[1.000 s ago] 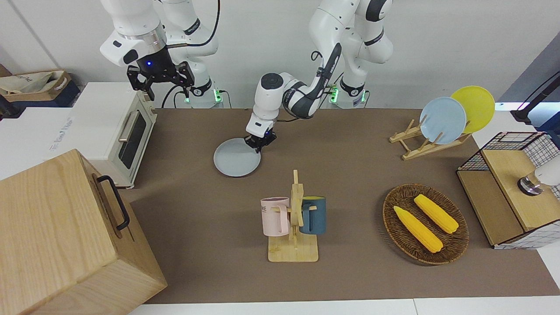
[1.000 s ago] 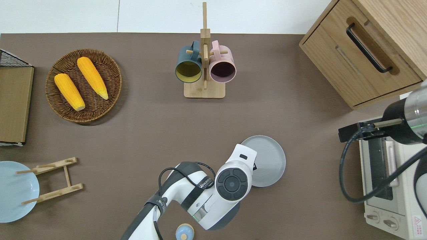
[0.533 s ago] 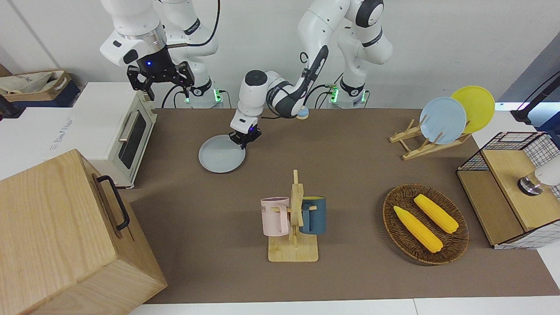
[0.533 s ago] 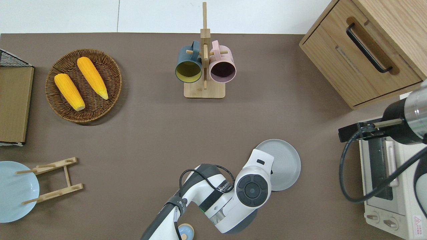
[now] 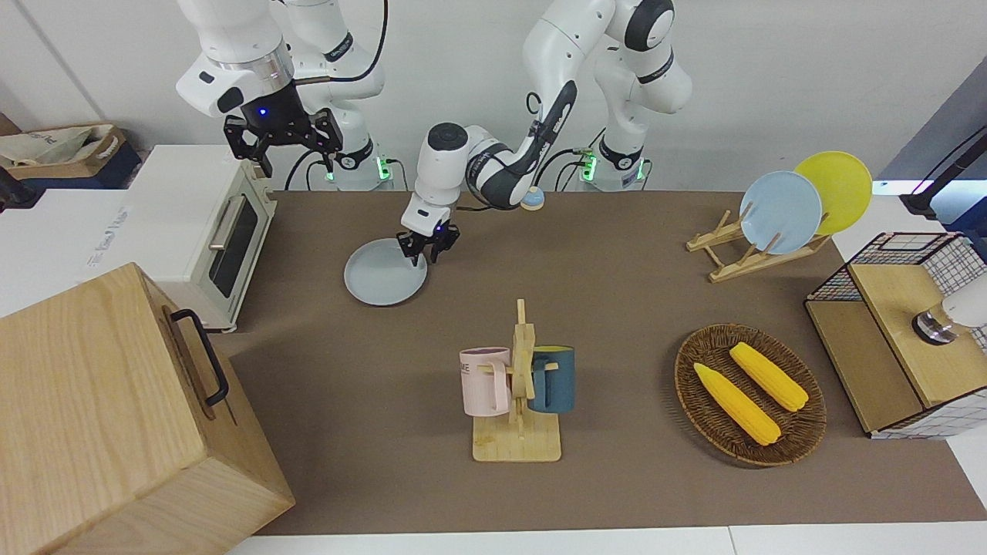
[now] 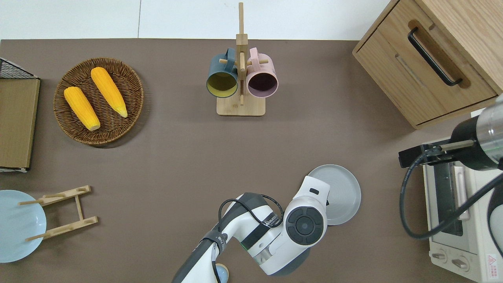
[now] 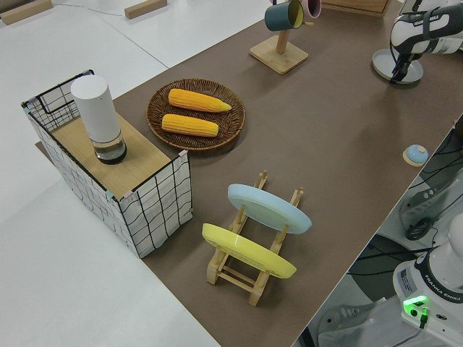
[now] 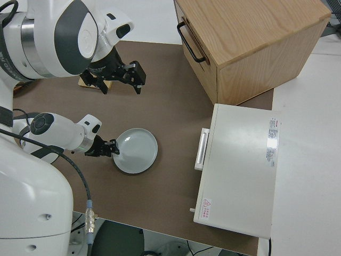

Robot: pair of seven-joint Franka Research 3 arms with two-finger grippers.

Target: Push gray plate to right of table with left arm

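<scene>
The gray plate (image 5: 382, 276) (image 6: 344, 188) (image 8: 137, 151) lies flat on the brown table (image 5: 617, 308), near the toaster oven at the right arm's end. My left gripper (image 5: 422, 258) (image 8: 113, 150) is low at the plate's rim, on the side toward the left arm's end and nearer to the robots. In the overhead view the left arm's wrist (image 6: 305, 225) hides that gripper and part of the plate. My right gripper (image 5: 284, 150) is parked with its fingers spread and nothing between them.
A white toaster oven (image 5: 208, 231) and a wooden cabinet (image 5: 116, 416) stand at the right arm's end. A mug rack (image 5: 518, 385) stands mid-table, farther from the robots. A corn basket (image 5: 748, 393), a plate rack (image 5: 779, 212) and a wire crate (image 5: 894, 324) are at the left arm's end.
The left gripper has swept toward the right arm's end, and the gray plate has slid that way with it, closer to the toaster oven. The right arm has not moved.
</scene>
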